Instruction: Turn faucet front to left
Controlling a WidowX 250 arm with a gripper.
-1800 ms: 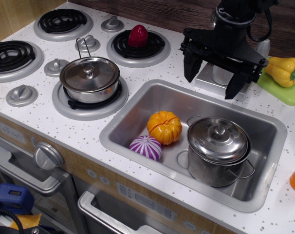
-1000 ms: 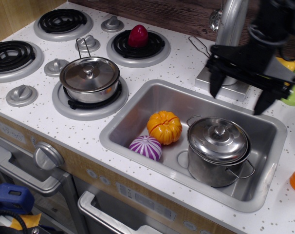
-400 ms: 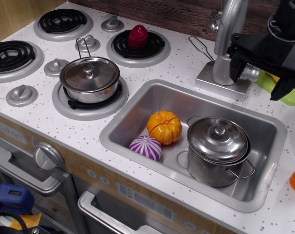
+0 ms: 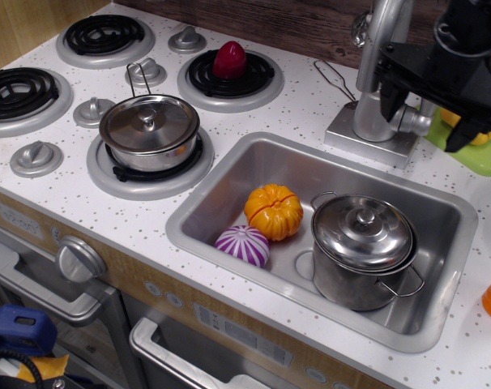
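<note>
The silver-grey faucet (image 4: 373, 73) stands upright on its square plate (image 4: 360, 143) behind the sink. Its spout runs up out of the top of the frame. Its stubby side lever (image 4: 418, 121) points right. My black gripper (image 4: 424, 117) hangs just right of the faucet column, jaws spread wide. The left finger (image 4: 389, 101) is close beside the column and the right finger (image 4: 458, 134) is further right, so the lever lies between them. I cannot tell whether anything touches. The gripper holds nothing.
The steel sink (image 4: 229, 182) holds an orange pumpkin (image 4: 273, 211), a purple onion (image 4: 242, 245) and a lidded pot (image 4: 363, 247). Another lidded pot (image 4: 149, 130) sits on the front burner. A yellow pepper on a green plate (image 4: 488, 158) lies behind the gripper. A wire loop (image 4: 335, 77) lies left of the faucet.
The gripper swung from in front of the faucet base to its right side, then shifted slightly left, so that its fingers now bracket the lever. The faucet has not visibly turned.
</note>
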